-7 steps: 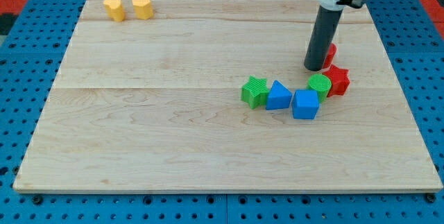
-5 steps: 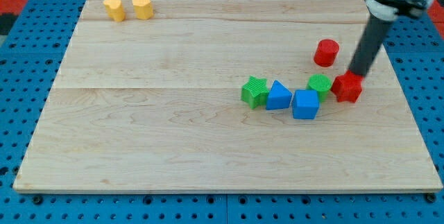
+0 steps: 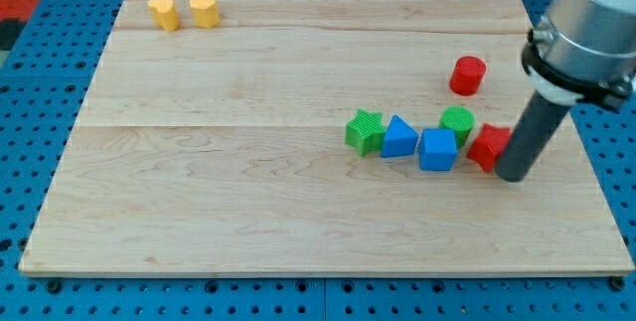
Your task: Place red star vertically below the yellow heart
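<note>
One arm is swinging its rod round to the right of the red star (image 3: pixel 487 147); my tip (image 3: pixel 513 176), a bare rod with no fingers, is now touching it, ready for pushing left towards the faraway yellow heart (image 3: pixel 165 12) at top left.

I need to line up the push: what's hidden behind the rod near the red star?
My tip sits at the red star's right side, and the rod covers the star's right edge. Whether they touch cannot be seen. The green cylinder is just up-left of the star.
</note>
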{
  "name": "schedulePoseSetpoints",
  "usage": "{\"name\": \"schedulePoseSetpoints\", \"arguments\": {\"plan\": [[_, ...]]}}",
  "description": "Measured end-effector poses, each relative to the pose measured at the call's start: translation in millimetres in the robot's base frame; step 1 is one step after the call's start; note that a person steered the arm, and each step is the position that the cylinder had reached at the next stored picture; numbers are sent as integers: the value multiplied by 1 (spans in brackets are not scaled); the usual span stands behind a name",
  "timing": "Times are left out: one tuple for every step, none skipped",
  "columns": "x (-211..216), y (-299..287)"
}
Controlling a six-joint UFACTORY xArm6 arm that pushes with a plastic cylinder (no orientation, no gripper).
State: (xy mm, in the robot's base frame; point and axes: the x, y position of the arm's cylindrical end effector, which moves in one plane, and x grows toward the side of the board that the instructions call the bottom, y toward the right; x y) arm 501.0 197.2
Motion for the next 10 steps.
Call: {"name": "schedulePoseSetpoints", "arguments": {"plan": [[-13,1],[-22,1],[-35,1],[-56,-3],[-57,-4],[-49,0],[-63,-5],[-71,-21],[-94,-43],[-118,-75]]}}
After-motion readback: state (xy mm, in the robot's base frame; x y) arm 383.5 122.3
